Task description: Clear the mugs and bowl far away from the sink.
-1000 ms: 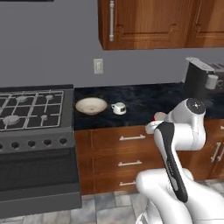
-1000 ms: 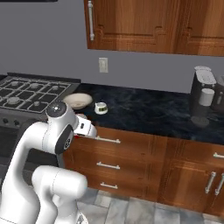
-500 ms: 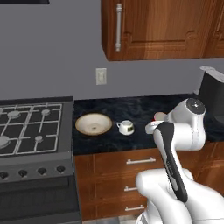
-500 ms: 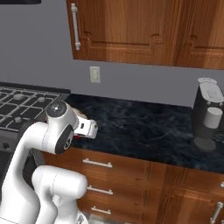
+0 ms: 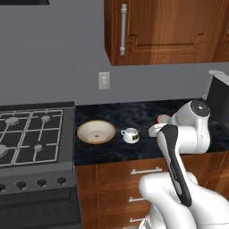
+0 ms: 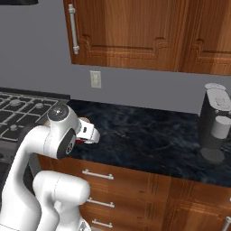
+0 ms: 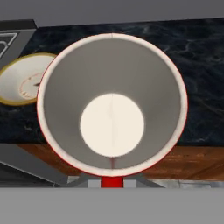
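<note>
1. One red mug [image 7: 112, 105] sits straight ahead of the fingers, mouth toward the hand camera: white inside, thin red rim, pale round bottom. A bit of its red handle shows at the bottom edge of the hand view, between two dark wedges that I take for the finger tips.
2. Fingers: nearly closed, clamped on the mug. They bite on the handle, not wall or rim. In the left base view only a patch of the mug [image 5: 163, 119] shows beside the gripper [image 5: 154, 129], just above the dark counter [image 5: 112, 152].
3. Handling, as judgement: rigid, thin-walled, light, likely glazed and slick. It will not give under the pads, so slip rather than crush is the risk; breakable if dropped on the stone counter. The red handle is visible between the fingers, and is the hold in use.
4. Beyond the mug and to the fingers' left: white mug [image 5: 130, 135] with handle and dark mark, upright on the counter, apart from the gripper. Best hold is probably across its rounded body or rim, not the small handle.
5. Further left again: cream bowl [image 5: 95, 131], yellow rim, just beside the stove [image 5: 31, 138]. Wide and shallow, so only a rim pinch seems workable.
6. Far to the fingers' right stands a coffee machine [image 6: 215, 124].
</note>
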